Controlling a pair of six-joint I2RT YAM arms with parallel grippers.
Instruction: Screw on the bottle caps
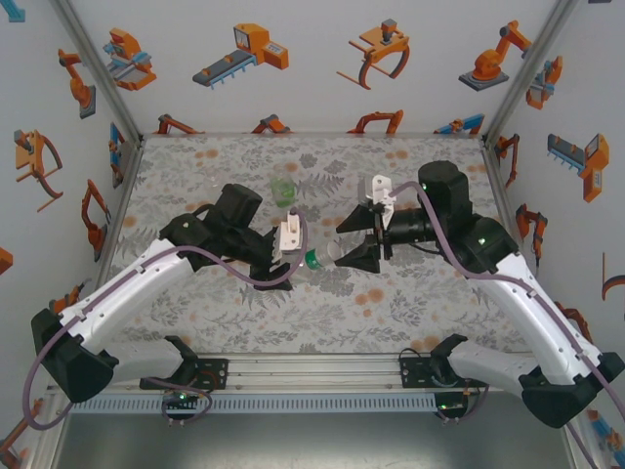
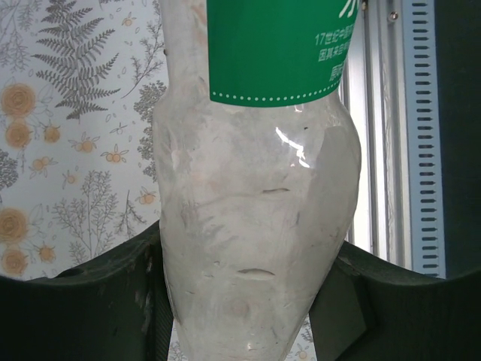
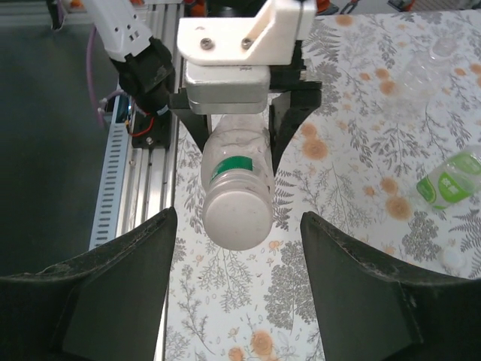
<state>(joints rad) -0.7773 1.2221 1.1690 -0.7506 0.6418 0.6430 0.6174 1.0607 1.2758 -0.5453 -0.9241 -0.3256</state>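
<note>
Top external view: the left fingers (image 2: 75,316), clenched on the tall clear bottle (image 1: 324,258), hold it level above the middle of the bench (image 1: 195,176), likely to steady it for twisting. Its whitish round end, probably the cap (image 3: 239,218), faces the right fingers (image 3: 120,286), spread apart either side without touching. The green label (image 2: 278,49) bears white Chinese print, one line beginning 17; no brand readable. The short green bottle (image 1: 283,189) sits toward the far edge.

clear bottle (image 3: 248,179) w/ green label (image 3: 231,167), floral table (image 1: 410,298)
</note>
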